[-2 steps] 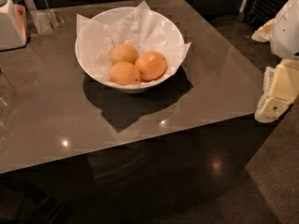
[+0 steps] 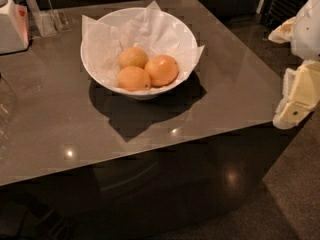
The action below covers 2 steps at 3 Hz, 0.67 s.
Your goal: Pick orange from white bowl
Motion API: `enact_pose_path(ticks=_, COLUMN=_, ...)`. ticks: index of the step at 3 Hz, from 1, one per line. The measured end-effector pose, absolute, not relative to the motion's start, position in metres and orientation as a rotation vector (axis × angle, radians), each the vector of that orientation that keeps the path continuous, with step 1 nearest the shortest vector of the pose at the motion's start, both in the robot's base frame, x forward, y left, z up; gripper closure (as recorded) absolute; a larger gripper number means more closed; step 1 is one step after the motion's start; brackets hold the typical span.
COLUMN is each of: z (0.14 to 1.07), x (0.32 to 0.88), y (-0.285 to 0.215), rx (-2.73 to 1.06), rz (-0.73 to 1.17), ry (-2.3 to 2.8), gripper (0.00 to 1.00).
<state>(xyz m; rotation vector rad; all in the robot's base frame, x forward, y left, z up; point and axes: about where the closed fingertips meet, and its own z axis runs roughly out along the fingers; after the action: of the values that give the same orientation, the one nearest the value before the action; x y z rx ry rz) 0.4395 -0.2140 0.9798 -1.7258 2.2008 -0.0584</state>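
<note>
The white bowl (image 2: 106,82), lined with crumpled white paper (image 2: 150,31) whose corners stick out over the rim, stands at the back middle of the dark glossy table (image 2: 225,89). Three fruits lie in it. The orange (image 2: 161,70) is the largest and the reddest and lies on the right side. Two smaller, yellower fruits (image 2: 133,57) (image 2: 133,78) lie touching it on its left. My gripper (image 2: 294,106) hangs off the table's right edge, well to the right of the bowl, a little lower in the view and apart from it, with nothing visibly in it.
A white appliance (image 2: 12,26) and a clear stand (image 2: 47,16) sit at the table's back left. A glass object (image 2: 5,104) shows at the left edge. The table's front edge runs across the middle of the view, above the dark floor (image 2: 295,199).
</note>
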Motion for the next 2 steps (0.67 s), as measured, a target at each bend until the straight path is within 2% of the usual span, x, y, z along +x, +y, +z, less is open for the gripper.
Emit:
enact_pose_path(ticks=1, z=0.99, x=0.46, y=-0.199, rx=-1.736, rz=0.083, ry=2.081, gripper=0.0)
enact_pose_path(ticks=2, z=1.007, x=0.493, y=-0.16, rx=-1.764, rz=0.323, ry=1.898, gripper=0.0)
